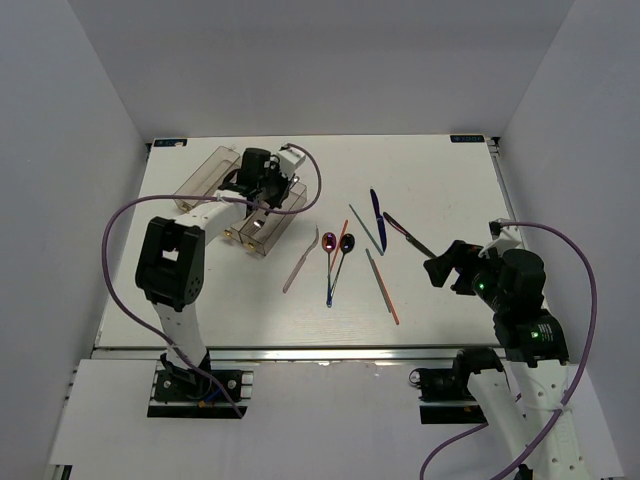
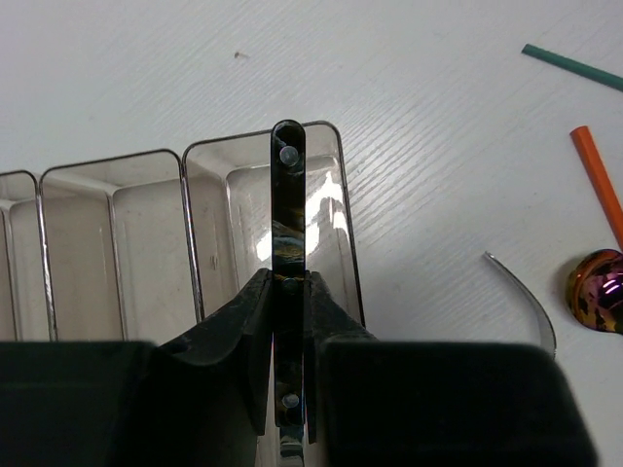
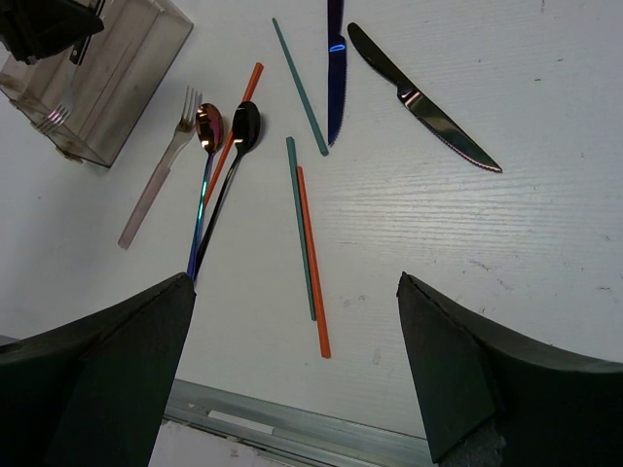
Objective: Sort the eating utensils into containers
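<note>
pinching a dark utensil (image 2: 288,195) over the tray (image 2: 350,243)
held by the handle in the left gripper (image 2: 289,292), fingers pressed on it, above the end compartment; with the right gripper (image 3: 295,292) spread wide, hovering apart from the loose fork (image 3: 156,190), 2 spoons (image 3: 243,122), 2 knives (image 3: 423,102) and 4 chopsticks (image 3: 311,258) lying mid-table.

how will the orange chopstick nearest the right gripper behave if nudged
Orange chopstick looks thin and straight, so probably stiff and light. Flat on the table, it may roll or skid when nudged. The green chopstick beside it would likely shift too.
</note>
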Action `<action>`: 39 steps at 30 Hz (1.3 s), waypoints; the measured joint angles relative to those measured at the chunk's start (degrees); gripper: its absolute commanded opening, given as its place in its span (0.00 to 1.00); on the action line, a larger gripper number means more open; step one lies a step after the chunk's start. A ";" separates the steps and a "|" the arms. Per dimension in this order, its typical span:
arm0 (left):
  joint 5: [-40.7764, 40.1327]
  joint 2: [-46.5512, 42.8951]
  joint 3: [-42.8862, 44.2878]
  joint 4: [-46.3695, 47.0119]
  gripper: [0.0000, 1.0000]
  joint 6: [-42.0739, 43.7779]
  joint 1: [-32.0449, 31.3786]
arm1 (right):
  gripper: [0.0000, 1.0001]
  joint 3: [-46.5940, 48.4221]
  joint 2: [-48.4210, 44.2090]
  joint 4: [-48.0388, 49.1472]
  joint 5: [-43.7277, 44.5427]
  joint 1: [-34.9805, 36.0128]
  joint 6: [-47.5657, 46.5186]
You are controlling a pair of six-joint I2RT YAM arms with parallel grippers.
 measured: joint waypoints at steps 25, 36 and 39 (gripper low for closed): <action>-9.14 -16.94 -2.19 -7.21 0.85 -14.16 -11.61 | 0.89 0.00 0.02 0.00 0.39 0.15 0.02; -14.45 -17.00 -18.01 -12.61 0.77 -21.99 -20.57 | 0.89 -0.02 0.00 0.02 0.46 0.26 0.07; -15.80 -16.20 -22.69 -13.07 0.78 -23.56 -21.14 | 0.89 -0.02 0.00 0.00 0.44 0.26 0.07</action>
